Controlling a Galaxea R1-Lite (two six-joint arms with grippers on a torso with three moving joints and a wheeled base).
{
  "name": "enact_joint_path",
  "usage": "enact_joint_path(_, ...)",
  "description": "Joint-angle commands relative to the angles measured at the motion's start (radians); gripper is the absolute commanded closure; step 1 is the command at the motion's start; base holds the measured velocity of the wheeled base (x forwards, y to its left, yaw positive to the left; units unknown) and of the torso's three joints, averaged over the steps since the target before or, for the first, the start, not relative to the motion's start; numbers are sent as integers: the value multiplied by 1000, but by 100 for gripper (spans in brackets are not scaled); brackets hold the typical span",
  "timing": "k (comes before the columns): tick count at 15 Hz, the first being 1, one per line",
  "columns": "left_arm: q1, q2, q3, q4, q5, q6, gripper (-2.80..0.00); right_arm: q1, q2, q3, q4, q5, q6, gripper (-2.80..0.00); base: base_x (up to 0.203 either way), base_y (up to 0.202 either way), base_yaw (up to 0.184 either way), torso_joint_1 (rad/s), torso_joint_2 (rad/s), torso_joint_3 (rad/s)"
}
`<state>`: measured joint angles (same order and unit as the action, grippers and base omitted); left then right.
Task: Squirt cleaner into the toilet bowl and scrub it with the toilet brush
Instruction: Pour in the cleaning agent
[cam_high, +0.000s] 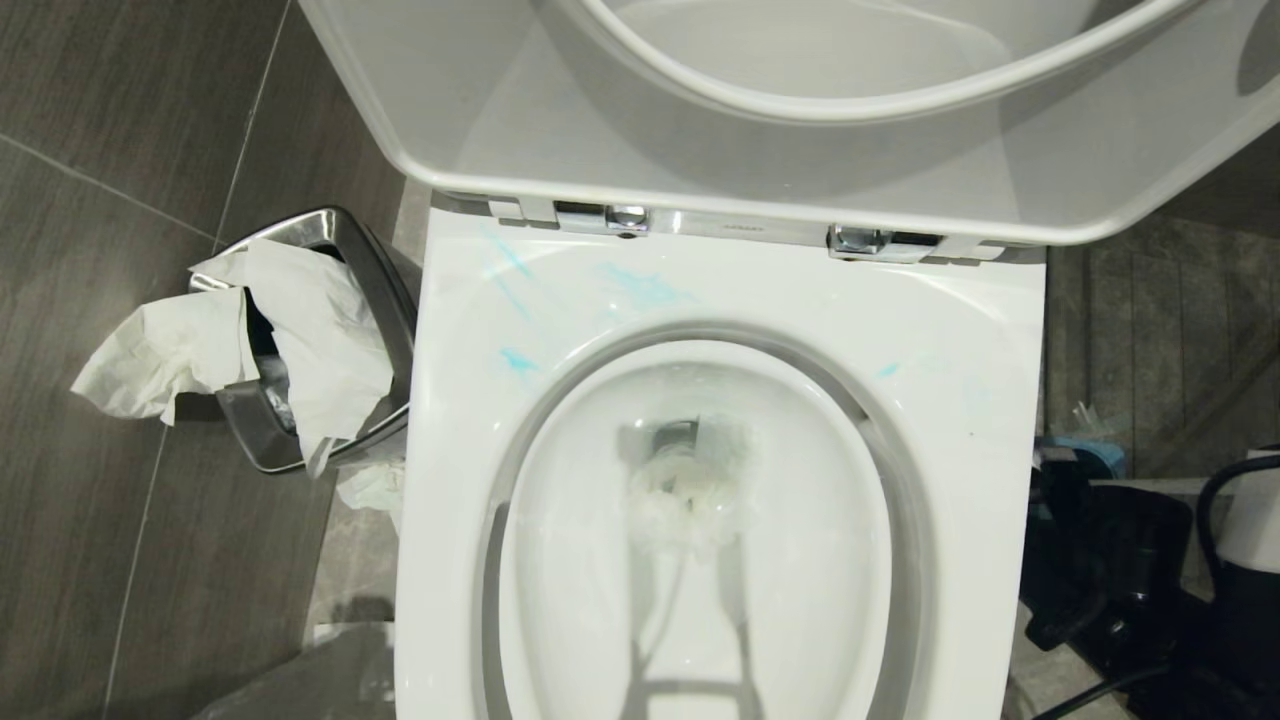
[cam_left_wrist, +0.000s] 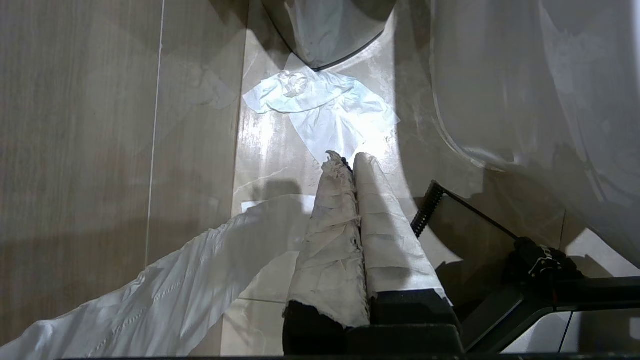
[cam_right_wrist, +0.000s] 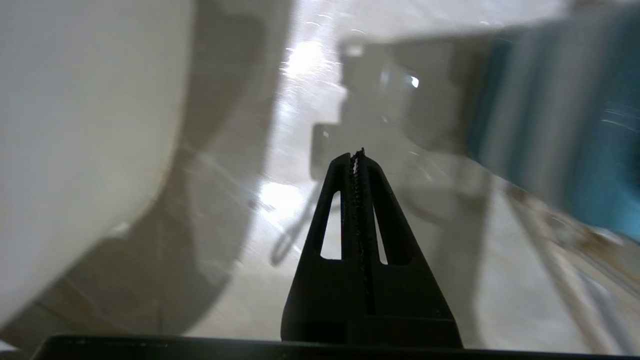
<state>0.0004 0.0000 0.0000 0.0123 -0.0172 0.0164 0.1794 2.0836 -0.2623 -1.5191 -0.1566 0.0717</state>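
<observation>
The toilet bowl is left uncovered, lid raised, with cleaner smeared along the back edge of its rim. Both the left gripper and right gripper are closed on nothing. The brush is not seen.

Head view straight down, close over toilet bowl; both wrist views low, facing floor beside it.

Paper-stuffed steel bin, grey floor tiles
</observation>
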Motion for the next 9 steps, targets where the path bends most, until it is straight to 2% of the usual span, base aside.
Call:
enact_joint_path(1, 0, 0, 0, 0, 0, 0, 0, 36, 84, -79, -11, -1, 21, 0, 0, 0, 0, 0, 0, 0)
enact_joint_path(4, 0, 0, 0, 0, 0, 0, 0, 66, 125, -117, -11, -12, 48, 0, 0, 0, 0, 0, 0, 0)
enact_joint_path(6, 0, 0, 0, 0, 0, 0, 0, 80, 143, -149, -11, -54, 48, 0, 0, 0, 0, 0, 0, 0)
enact_joint_path(7, 1, 0, 0, 0, 0, 0, 0, 84, 155, -168, -11, -83, 48, -280, 0, 0, 0, 0, 0, 0)
enact_joint_path(9, 1, 0, 0, 0, 0, 0, 0, 87, 166, -194, -11, -97, 40, -280, 0, 0, 0, 0, 0, 0)
